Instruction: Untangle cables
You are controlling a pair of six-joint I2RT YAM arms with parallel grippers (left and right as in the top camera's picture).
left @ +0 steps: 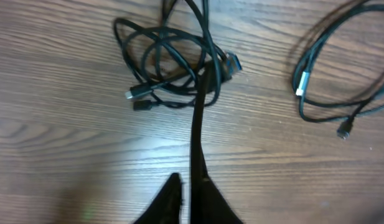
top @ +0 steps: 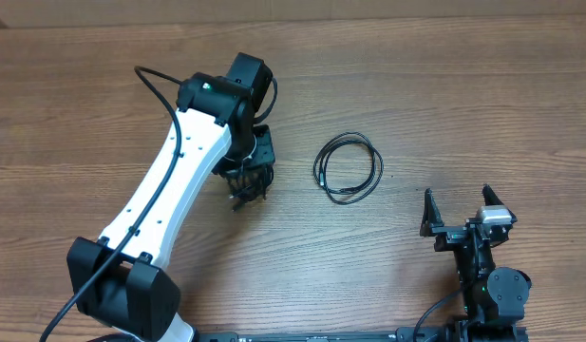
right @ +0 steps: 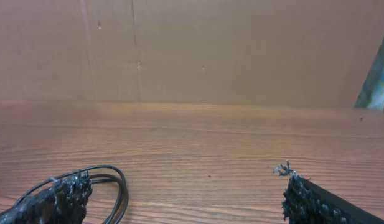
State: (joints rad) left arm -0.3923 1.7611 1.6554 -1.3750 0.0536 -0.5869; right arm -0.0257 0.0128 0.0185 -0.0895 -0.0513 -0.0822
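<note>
**Left claw nearly closed above the tangle; right claw gaping and empty**

The left claw (top: 247, 195) is hanging over the tangled bundle (left: 167, 62), pointing down at the table (top: 84, 95). In its wrist view its fingers (left: 173, 196) are sitting close together with only a thin slit between them. A straight dark strand (left: 196, 137) is running from their tips down into the bundle. The jaws are pinching that strand.

The bundle is hanging from the left claw above the wood as several black loops crossing one another. A silver plug (left: 232, 62) is poking out on one side and two smaller plugs (left: 137, 99) are lying at its lower edge. Several strands are leading off the top of the picture.

Beside the bundle, clearly apart from it, a second cable (top: 348, 169) is resting in a loose double loop, touching neither claw. In the overhead view it is lying between the two arms, nearer the left one.

The right claw (top: 459, 214) is standing wide open well above the table near the front edge, gripping nothing. Its wrist camera is looking across bare wood, with the loop's curve (right: 114, 186) showing just past its left fingertip (right: 61, 196).
</note>
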